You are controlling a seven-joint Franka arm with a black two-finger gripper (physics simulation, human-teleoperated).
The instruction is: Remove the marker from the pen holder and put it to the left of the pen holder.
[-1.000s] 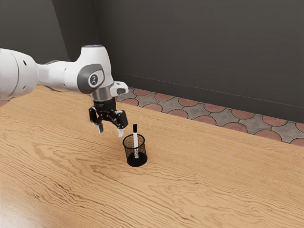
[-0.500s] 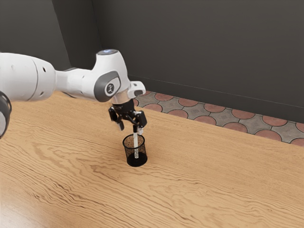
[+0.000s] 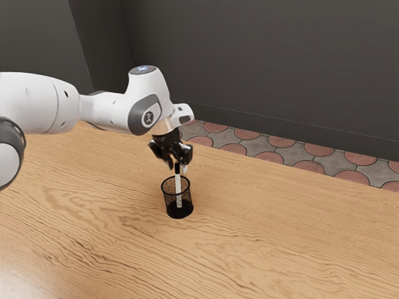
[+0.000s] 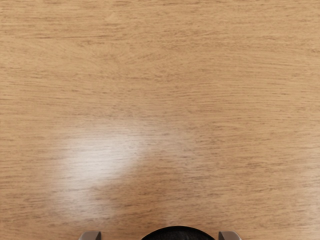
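Gripper: my black two-finger gripper (image 3: 177,167) is over the pen holder, pointing down, at the marker's capped end.
Fingers: open, only part-way apart; one on each side of the cap, no grip on it. Wrist view has my fingertips (image 4: 90,236) spread too.
Marker: slim white marker with black cap (image 3: 178,185), in the pen holder, near upright, cap end up, white body sticking out above the rim.
Pen holder: round black wire-mesh cup with solid dark base (image 3: 188,200), standing upright on the table.
Black shape: dark rounded edge (image 4: 177,233) between my fingertips in wrist view; cap or holder, can't tell.
Arm: white arm with grey joint covers (image 3: 111,113), in from the exterior view's left.
Table: light brown wood-grain top (image 3: 262,237), pale glare patch in wrist view.
Background: plain dark grey wall (image 3: 268,56); floor of reddish round tiles and grey ones (image 3: 283,151).
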